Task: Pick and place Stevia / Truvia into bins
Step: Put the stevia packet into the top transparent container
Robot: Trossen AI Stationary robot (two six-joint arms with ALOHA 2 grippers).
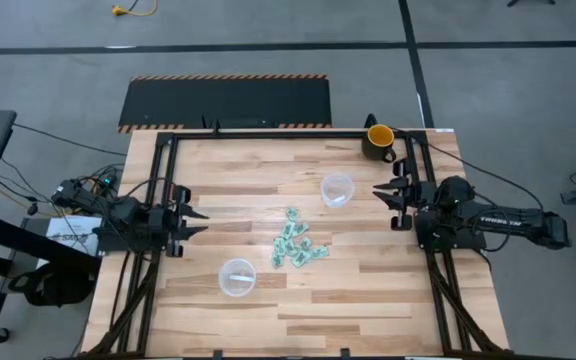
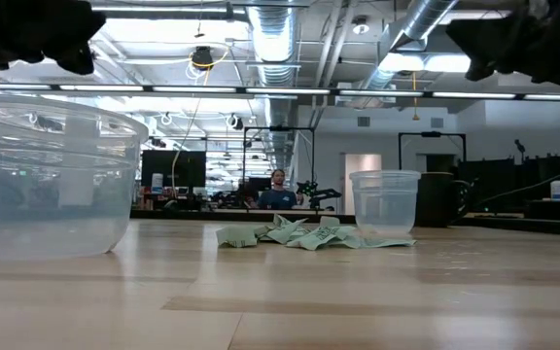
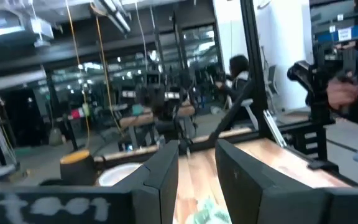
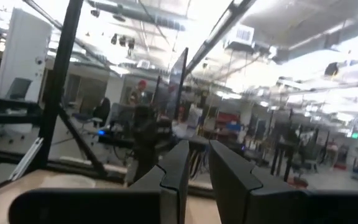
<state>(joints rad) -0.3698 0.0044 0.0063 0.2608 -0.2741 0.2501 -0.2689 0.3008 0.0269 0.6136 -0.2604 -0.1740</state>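
Stevia sachets (image 1: 298, 243) piled loose at table centre, none in a bin. Far bin (image 1: 337, 189) sits at 1 o'clock from the pile, near bin (image 1: 237, 277) at 8 o'clock, both upright. Left gripper (image 1: 196, 221) at the 9 o'clock edge, fingers spread, holding nothing. Right gripper (image 1: 382, 196) at 3 o'clock, also spread and empty. Dark mug (image 1: 379, 141) at 1 o'clock, far edge.

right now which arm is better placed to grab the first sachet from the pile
Probably the right. Both grippers hover open at the table's sides, nothing held. The right gripper looks slightly closer to the sachets than the left gripper, and a cup sits just beside it for the drop. It's a close call.
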